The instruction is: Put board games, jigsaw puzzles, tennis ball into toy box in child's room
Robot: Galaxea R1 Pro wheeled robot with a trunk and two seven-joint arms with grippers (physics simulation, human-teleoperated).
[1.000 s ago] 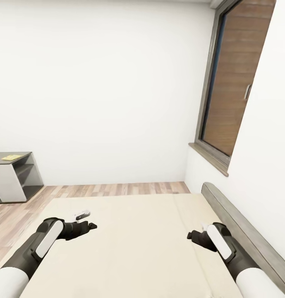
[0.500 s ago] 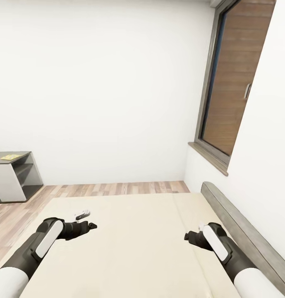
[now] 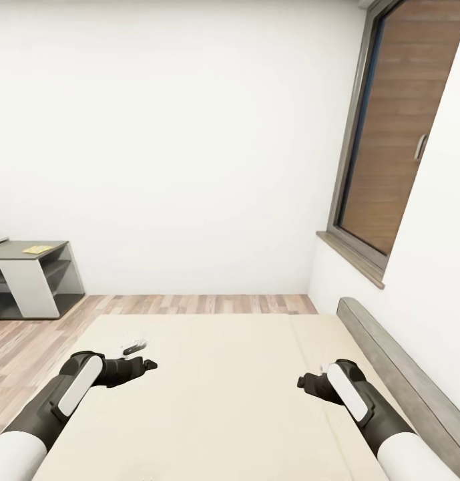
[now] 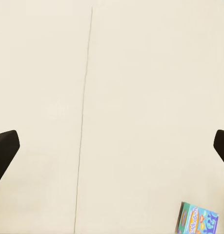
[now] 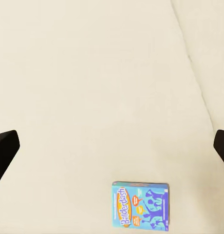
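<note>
**Arms poised over the bed, one board game below**

Both grippers are hanging with fingers spread wide and empty: the right gripper (image 3: 303, 383) and the left gripper (image 3: 148, 364) are hovering above the bed (image 3: 223, 374). The board game (image 5: 140, 204) is lying flat on the mattress. It is probably a light, stiff carton, best pinched across its narrow edges. Compared with a second ago, the camera is showing more of the shelf unit (image 3: 36, 277), and the right arm is sitting slightly inward.
</note>
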